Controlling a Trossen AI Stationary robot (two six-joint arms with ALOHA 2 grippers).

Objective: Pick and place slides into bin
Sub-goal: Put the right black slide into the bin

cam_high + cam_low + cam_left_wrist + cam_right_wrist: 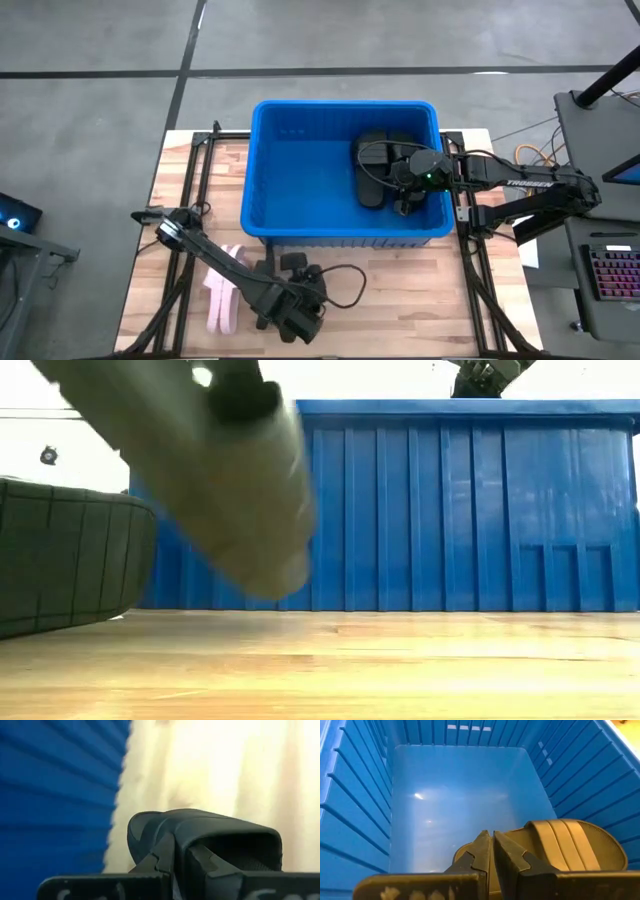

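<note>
The blue bin point(340, 106) stands at the table's middle far side. Black slides point(378, 165) lie on its floor at the right end; one shows in the right wrist view point(570, 845). My right gripper point(492, 840) is shut and empty just above them point(408, 195). My left gripper point(305, 318) is near the table's front edge, in front of the bin, shut on a black slide point(200, 832). A black slide point(70, 550) also shows at the left of the low view. Pale pink slides point(222, 290) lie on the table left of my left gripper. My left gripper has its two fingers point(162, 855) closed on the near edge of the black slide point(180, 832), with the strap point(240, 842) just beyond them. The fingers point mostly down, beside the bin's near wall. The slide is clear of the table.
The bin's tall near wall point(450, 510) stands close beside my left gripper point(50, 795). The left half of the bin's floor point(455, 795) is bare. The slide in my left gripper hangs, blurred, close in front of the low camera.
</note>
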